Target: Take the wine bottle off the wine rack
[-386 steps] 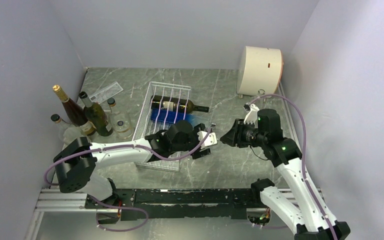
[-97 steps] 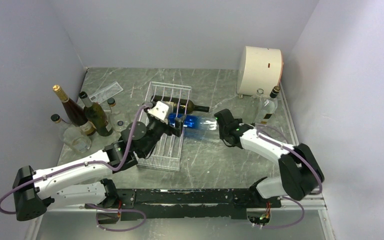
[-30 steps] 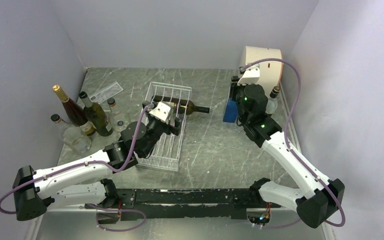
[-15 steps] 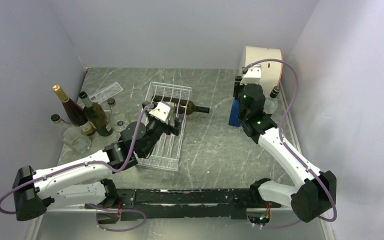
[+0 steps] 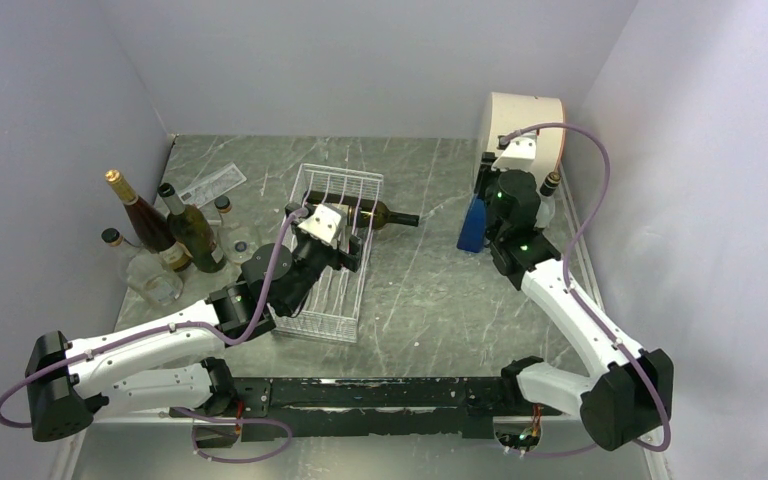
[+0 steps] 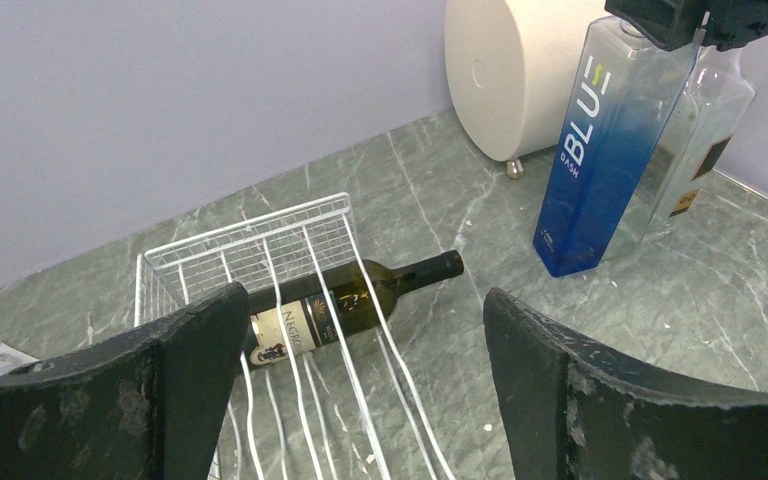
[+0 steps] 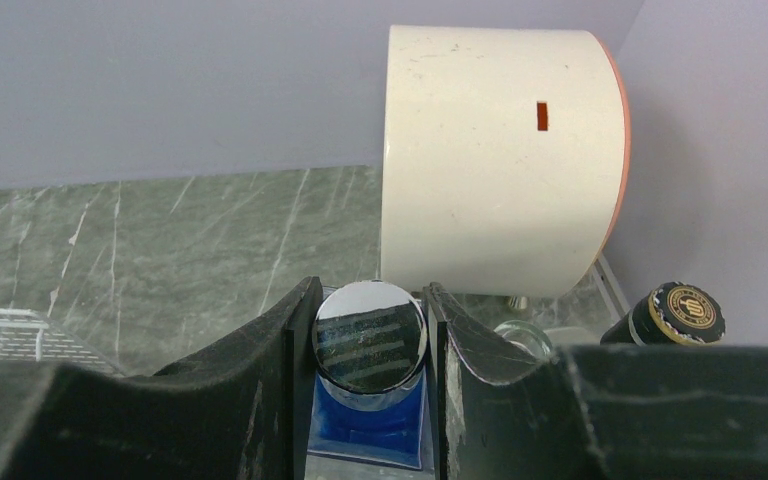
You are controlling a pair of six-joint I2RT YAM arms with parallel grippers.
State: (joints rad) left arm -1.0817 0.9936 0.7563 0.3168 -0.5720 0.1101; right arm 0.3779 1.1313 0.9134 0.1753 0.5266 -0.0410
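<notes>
The white wire wine rack (image 5: 312,280) lies at centre left and also shows in the left wrist view (image 6: 260,235). A dark green wine bottle (image 5: 360,212) lies across its far end, neck pointing right (image 6: 345,311). My left gripper (image 5: 350,255) hovers over the rack, open and empty (image 6: 362,300). My right gripper (image 5: 498,192) is shut on the silver cap (image 7: 371,335) of a blue square bottle (image 5: 472,228). That bottle stands upright by the cream drum, and its base looks to be on the table (image 6: 600,150).
The cream drum (image 5: 520,125) stands at the back right. A clear bottle (image 6: 695,130) and a dark gold-capped bottle (image 7: 675,312) stand just right of the blue one. Several bottles (image 5: 175,235) stand at the left wall. A flat clear packet (image 5: 212,185) lies behind them.
The right arm pulled the blue bottle out of the rack, turned it upright and brought it to the right, beside the drum. The left arm has held still over the rack lately.
</notes>
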